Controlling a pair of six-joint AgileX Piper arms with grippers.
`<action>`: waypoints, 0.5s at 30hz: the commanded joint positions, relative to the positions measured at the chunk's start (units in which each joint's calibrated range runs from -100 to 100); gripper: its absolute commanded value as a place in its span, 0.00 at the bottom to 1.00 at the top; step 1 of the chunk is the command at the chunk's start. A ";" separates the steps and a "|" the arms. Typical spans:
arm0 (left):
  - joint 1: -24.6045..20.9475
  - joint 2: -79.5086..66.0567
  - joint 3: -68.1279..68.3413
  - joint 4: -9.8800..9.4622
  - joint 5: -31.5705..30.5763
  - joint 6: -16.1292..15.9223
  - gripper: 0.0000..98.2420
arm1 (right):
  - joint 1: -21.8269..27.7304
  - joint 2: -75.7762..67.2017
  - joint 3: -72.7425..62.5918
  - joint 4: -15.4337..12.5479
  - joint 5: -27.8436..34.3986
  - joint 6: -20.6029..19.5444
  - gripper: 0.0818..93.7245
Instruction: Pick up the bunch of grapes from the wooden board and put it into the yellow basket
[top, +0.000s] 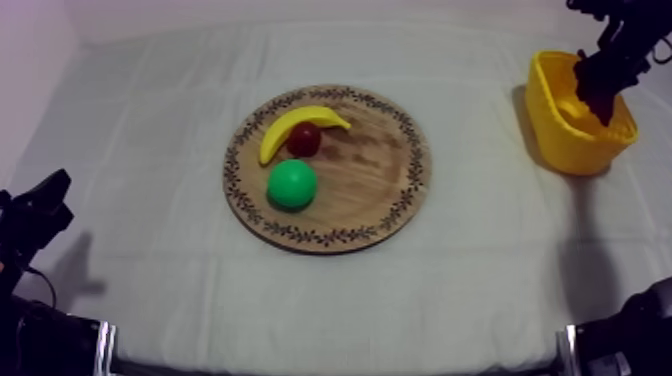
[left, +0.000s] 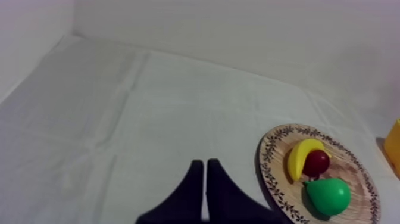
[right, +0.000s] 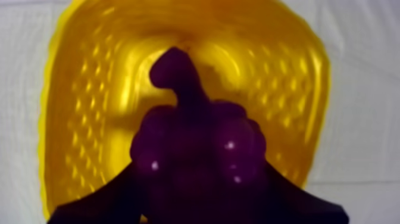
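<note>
At the frame's upper right, the right arm's jaws grip the purple toy bunch of grapes (right: 196, 143) above the yellow plastic basket (top: 565, 140), likely best released low and centred; left jaws lie closed, empty.

A yellow banana (top: 297, 124) lies curved, with its arch turned to the far side of the worktop (top: 150, 290). A small red fruit (top: 304, 139) sits in the hollow of this curve and touches the banana. A green pear (top: 292, 184) lies just beside the small red fruit, on its near side. I cannot tell if these two touch. In the left wrist view the narrow end of the pear points to the left. A grey-white cloth (top: 480, 270) with soft folds covers the worktop.
</note>
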 joint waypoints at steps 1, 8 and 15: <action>-0.01 0.00 -0.01 0.00 0.00 0.00 0.00 | -0.08 2.00 -1.18 0.30 0.71 -0.88 0.41; -0.01 0.00 -0.01 0.00 0.00 0.00 0.00 | 0.34 3.86 -2.39 0.54 -0.23 -2.09 0.82; -0.01 0.00 -0.01 0.00 0.00 0.00 0.00 | 0.19 1.97 -0.93 0.70 -2.81 -2.45 0.91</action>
